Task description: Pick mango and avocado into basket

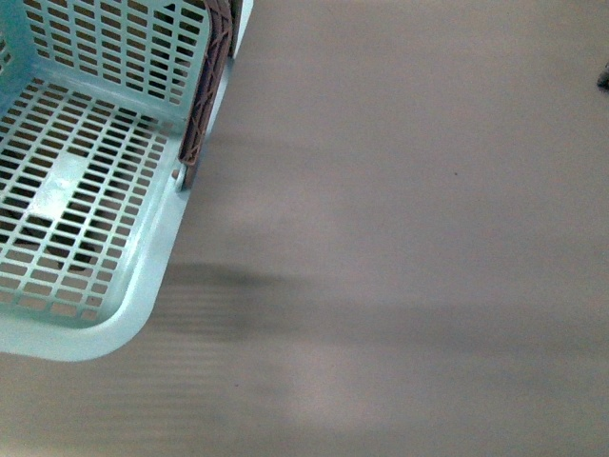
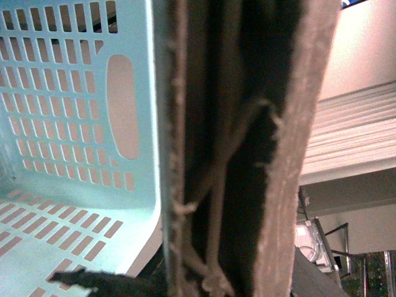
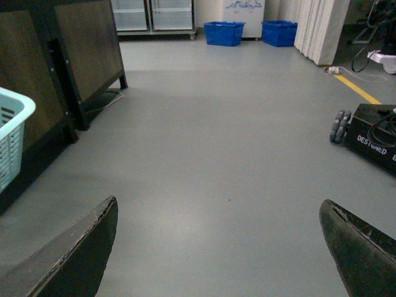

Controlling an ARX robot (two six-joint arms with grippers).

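Observation:
The light turquoise basket [image 1: 76, 219] fills the left of the front view, hanging over a grey floor, and I see no fruit in it. Its brown-grey handle [image 1: 205, 95] runs up its right side. In the left wrist view the basket wall [image 2: 80, 111] and the handle [image 2: 284, 154] are very close; my left gripper is shut on the handle, its fingers barely showing. My right gripper [image 3: 219, 247] is open and empty, its dark fingers [image 3: 74, 260] spread wide over the floor. A basket corner [image 3: 12, 136] shows beside it. The mango and the avocado are out of view.
The right wrist view shows a grey floor [image 3: 216, 136], dark wooden shelf units [image 3: 68, 55] beside the basket, blue crates [image 3: 224, 32] far off, a black wheeled base [image 3: 371, 136] and a yellow floor line [image 3: 362, 90].

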